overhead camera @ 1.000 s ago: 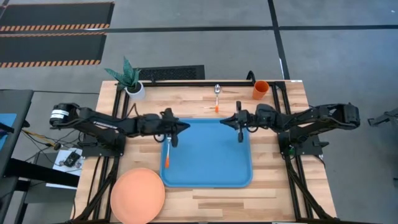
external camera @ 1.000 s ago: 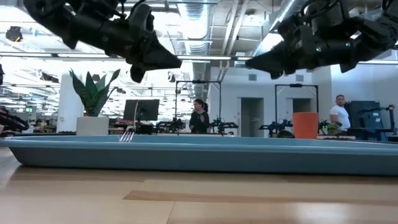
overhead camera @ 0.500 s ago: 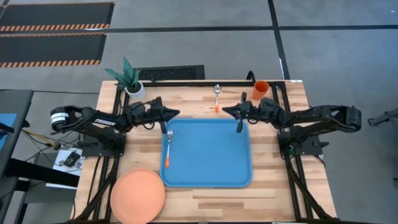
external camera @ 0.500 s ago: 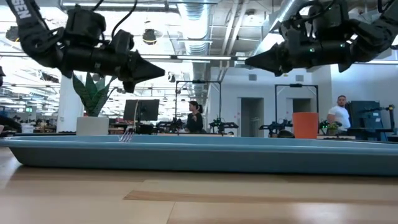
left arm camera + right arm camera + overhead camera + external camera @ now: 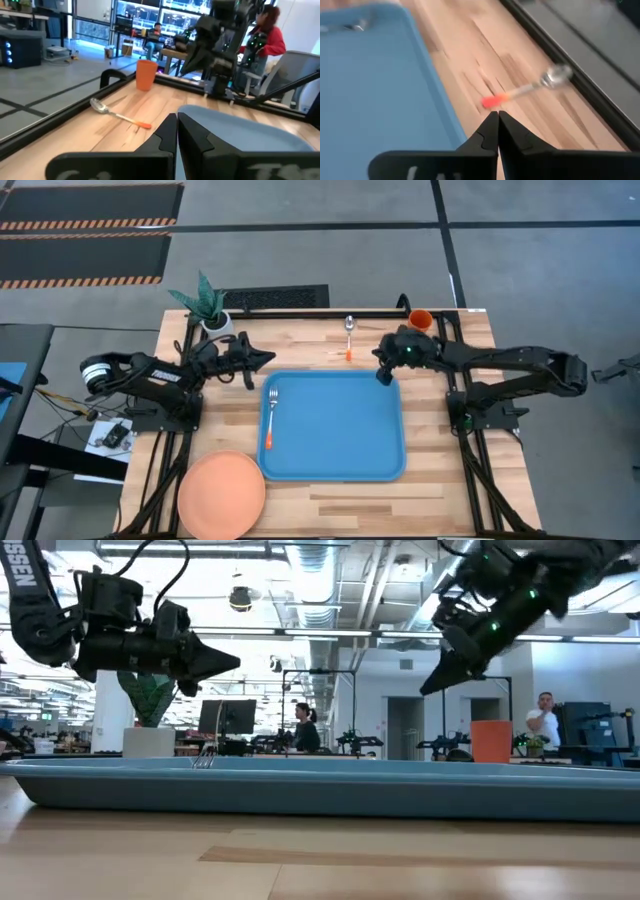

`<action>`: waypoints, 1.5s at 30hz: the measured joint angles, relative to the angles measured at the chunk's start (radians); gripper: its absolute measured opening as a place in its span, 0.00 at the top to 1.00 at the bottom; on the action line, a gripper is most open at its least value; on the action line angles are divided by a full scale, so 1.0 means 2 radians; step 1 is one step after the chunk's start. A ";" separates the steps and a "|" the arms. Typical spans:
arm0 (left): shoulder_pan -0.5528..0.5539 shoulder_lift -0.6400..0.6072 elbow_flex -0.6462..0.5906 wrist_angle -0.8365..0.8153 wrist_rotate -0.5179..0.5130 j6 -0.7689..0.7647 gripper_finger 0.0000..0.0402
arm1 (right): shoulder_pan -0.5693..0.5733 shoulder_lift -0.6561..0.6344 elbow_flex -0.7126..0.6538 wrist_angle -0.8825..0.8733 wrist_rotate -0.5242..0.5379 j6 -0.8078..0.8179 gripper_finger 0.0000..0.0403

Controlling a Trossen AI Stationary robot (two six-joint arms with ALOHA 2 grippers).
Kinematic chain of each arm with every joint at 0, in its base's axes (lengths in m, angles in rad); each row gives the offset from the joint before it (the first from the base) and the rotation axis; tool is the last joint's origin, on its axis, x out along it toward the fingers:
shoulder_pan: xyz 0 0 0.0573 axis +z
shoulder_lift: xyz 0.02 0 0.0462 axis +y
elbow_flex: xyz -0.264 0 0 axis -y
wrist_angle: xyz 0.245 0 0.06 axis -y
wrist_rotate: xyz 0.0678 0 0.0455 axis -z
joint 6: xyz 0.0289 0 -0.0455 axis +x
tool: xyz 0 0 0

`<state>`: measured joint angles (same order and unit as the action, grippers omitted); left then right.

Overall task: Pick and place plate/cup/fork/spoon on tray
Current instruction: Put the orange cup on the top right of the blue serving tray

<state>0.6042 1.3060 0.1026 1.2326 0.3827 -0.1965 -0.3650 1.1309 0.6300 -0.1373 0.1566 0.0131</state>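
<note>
- On the tray (image 5: 340, 430), only the fork (image 5: 271, 418) so far.
- Right gripper (image 5: 381, 375), fingers nearly together and empty, points at the spoon (image 5: 349, 335); it'll need to open.
- Left gripper (image 5: 268, 358) sits closed, empty.

A large blue rectangular tray (image 5: 335, 450) with rounded corners and a raised rim lies flat at the middle of a wooden table. A small fork (image 5: 271, 418) with silver tines and an orange handle lies inside it along its left edge, tines toward the far side. A salmon-orange round plate (image 5: 221, 493) sits flat at the near left, just beside the tray. A spoon (image 5: 349, 337) with an orange handle lies on the wood beyond the tray. A bright orange cup (image 5: 421, 319) stands upright at the far right
</note>
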 joint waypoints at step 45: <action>0.054 0.000 -0.007 -0.038 0.070 0.067 1.00 | -0.303 0.203 0.237 -0.371 -0.002 -0.083 0.46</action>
<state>0.7116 1.3064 0.0879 1.1559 0.5236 -0.0635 -0.9718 1.5362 1.1039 -0.8798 0.1521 -0.1537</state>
